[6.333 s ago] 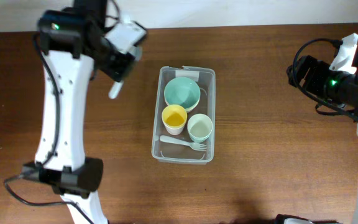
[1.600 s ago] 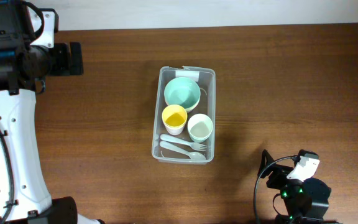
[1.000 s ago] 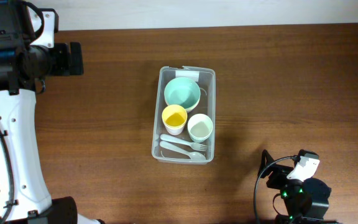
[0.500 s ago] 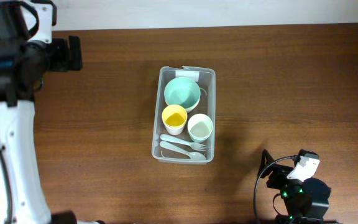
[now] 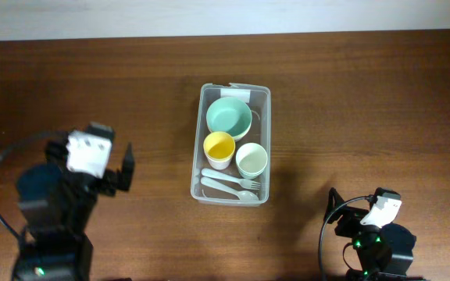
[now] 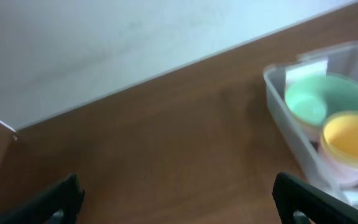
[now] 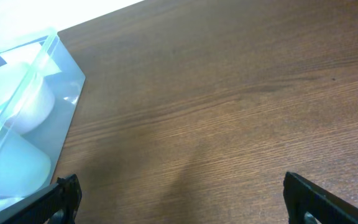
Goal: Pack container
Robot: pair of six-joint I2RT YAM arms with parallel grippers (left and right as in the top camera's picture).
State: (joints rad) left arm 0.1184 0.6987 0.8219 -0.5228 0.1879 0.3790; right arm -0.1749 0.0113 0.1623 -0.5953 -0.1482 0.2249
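a brown wooden table (image 5: 350,101) fills the view from above, with a thin strip of white wall (image 5: 225,14) along the 12 o'clock edge.

on the left, at about 8 o'clock from the middle, sits the left arm (image 5: 53,211), black with a white block on top. the left gripper (image 6: 179,208) is spread wide, its two black fingers (image 6: 58,200) far apart. it holds nothing, and only bare wood shows between them.

in the middle of the table stands the see-through plastic box with round corners (image 5: 196,160). its long sides run from 12 to 6 o'clock. a small white label (image 5: 239,93) is at its 12 o'clock end. inside, next to the label, is a round mint green bowl (image 5: 229,117). below it are a yellow cup (image 5: 219,148) and a pale white-green cup (image 5: 251,160), side by side. at the 6 o'clock end lie two pale plastic forks or spoons (image 5: 229,186).

on the right, at about 5 o'clock from the box, is the right arm (image 5: 369,238), well apart from it. the right gripper (image 7: 185,202) is also spread wide with nothing in it. the box is at 10 o'clock in its wrist view.
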